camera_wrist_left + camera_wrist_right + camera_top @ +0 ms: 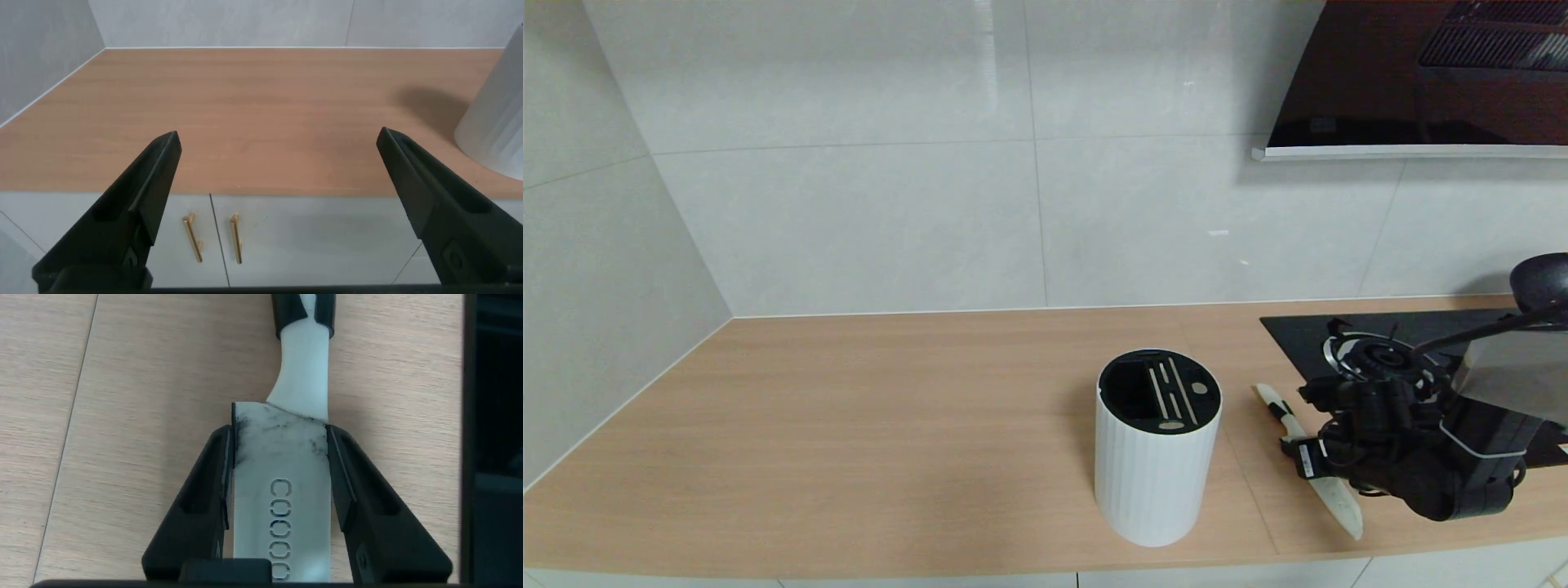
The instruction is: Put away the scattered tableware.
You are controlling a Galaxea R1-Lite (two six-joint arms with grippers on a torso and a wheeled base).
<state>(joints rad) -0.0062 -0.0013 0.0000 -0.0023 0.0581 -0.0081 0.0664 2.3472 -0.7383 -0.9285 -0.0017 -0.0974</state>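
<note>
The white knife [1342, 502] lay flat on the wooden worktop [890, 425] at about three o'clock from the white ribbed holder [1156, 457], near it but apart, its black-banded handle pointing toward eleven o'clock and its tip toward five. The right pincer [280, 449] sat low over the blade just behind the handle, its two black fingers [214, 482] closed in against the blade's opposite edges. The left pincer [278, 139] hung wide open with nothing in it, out in front of the worktop's front edge, the holder well ahead to the right.
</note>
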